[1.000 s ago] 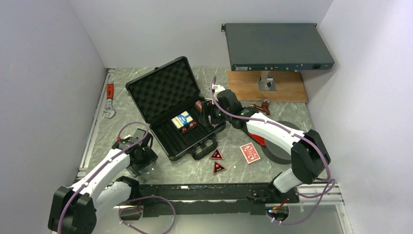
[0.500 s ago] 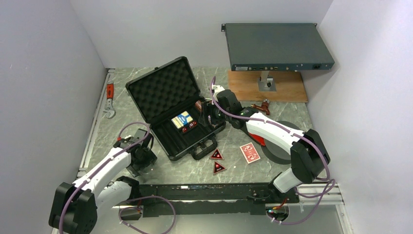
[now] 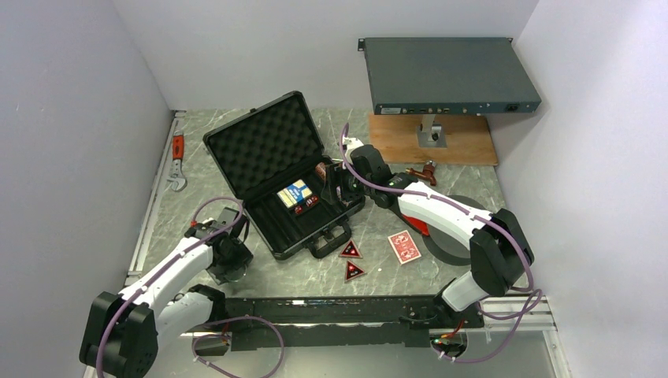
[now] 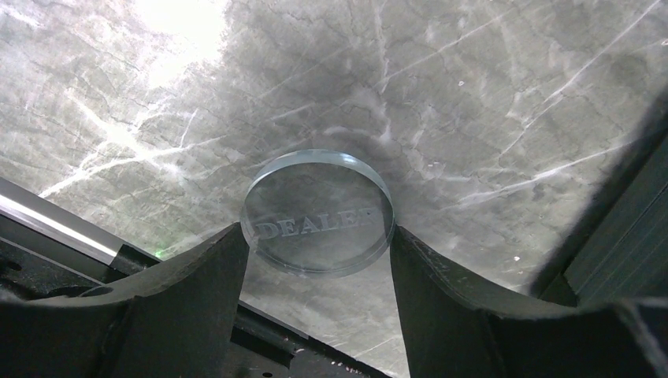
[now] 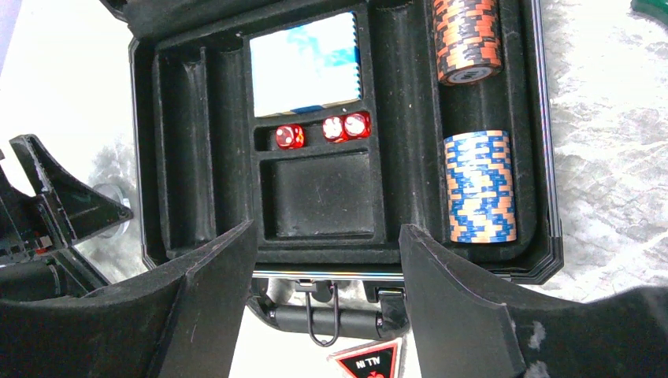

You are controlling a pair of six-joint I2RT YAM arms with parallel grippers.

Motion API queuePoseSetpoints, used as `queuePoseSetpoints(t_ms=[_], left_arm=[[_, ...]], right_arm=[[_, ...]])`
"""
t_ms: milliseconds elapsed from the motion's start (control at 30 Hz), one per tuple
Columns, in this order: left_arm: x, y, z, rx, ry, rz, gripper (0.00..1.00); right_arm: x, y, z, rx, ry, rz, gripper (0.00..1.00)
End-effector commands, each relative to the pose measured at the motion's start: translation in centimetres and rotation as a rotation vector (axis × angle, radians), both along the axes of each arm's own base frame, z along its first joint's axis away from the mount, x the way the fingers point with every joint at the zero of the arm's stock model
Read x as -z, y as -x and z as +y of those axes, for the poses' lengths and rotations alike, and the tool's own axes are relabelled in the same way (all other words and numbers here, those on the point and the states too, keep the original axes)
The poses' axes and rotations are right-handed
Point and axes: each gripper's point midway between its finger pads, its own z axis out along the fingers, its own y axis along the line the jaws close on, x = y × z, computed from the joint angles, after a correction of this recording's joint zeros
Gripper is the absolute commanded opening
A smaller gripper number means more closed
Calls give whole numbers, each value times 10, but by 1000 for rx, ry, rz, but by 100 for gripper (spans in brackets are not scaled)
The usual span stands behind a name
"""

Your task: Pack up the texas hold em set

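Texas hold em set's black briefcase (image 3: 264,150) lies open left of centre on a grey marbled table (image 3: 268,276), and several pieces are outside it.

At the far left, a red-handled wrench (image 3: 177,161) lies by the wall. Near the front left, the left gripper (image 4: 317,234) points down at a clear round dealer button (image 4: 319,206) lying flat on the table. Its two fingers (image 4: 201,291) bracket the button with their tips right at its rim. I cannot tell whether they are pressing it or only beside it.

The briefcase's lid, lined with egg-crate foam, leans back towards the far left. In the tray, a blue card deck (image 5: 303,63) fills a centre pocket, with three red dice (image 5: 346,126) in the slot just below it. Two chip rolls lie in the right-hand channel, an orange-and-black roll (image 5: 469,39) and a blue-and-orange roll (image 5: 479,185).

The right gripper (image 5: 327,230) hangs over the tray's handle side, jaws spread apart with nothing between them.

On the table just in front of the handle (image 5: 327,319) lie two red-black triangular tokens (image 3: 350,250). A red card deck (image 3: 404,246) lies just to their right. Further right, a dark round disc (image 3: 445,246) lies partly under the right arm. At the far right back, a grey rack-mount box (image 3: 449,75) stands above a wooden board (image 3: 465,142).
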Motion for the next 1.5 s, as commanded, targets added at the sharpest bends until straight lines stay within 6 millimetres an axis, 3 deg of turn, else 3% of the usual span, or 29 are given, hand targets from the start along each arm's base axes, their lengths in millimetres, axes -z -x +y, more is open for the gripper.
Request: queuePoseSetpoints(t_ms=[0,367,433,600,833,1067,1200,1267,1467], left_arm=[[-1,-12,-4,21,10,-43,71],[3,-22,-9,54,17,-52,69],[5,-25,-11,67,25,-63,58],[4,-35,-18,106,51,-98,45],[-8,-62,-45,272,150,-238,39],[-4,-61,-41,315,109,-200,46],[-3,-57,-37,309,89,-181,69],[-5,-56,-33,301,72,-178,75],[-7,-54,-25,296,31,-170,70]], right_arm=[[-7,-5,2,-5,-23,-36,70],[-8,-5,1,-3,-19,-39,70],[-7,-5,1,-3,-19,-37,70],[-7,-5,1,-3,-17,-37,70],[-8,-6,0,2,-19,-40,70],[-5,-5,2,-4,-22,-29,70],[-5,-6,2,-3,-21,-29,70],[-5,-6,2,-4,-20,-29,70],[-3,-5,3,-7,-22,-24,70]])
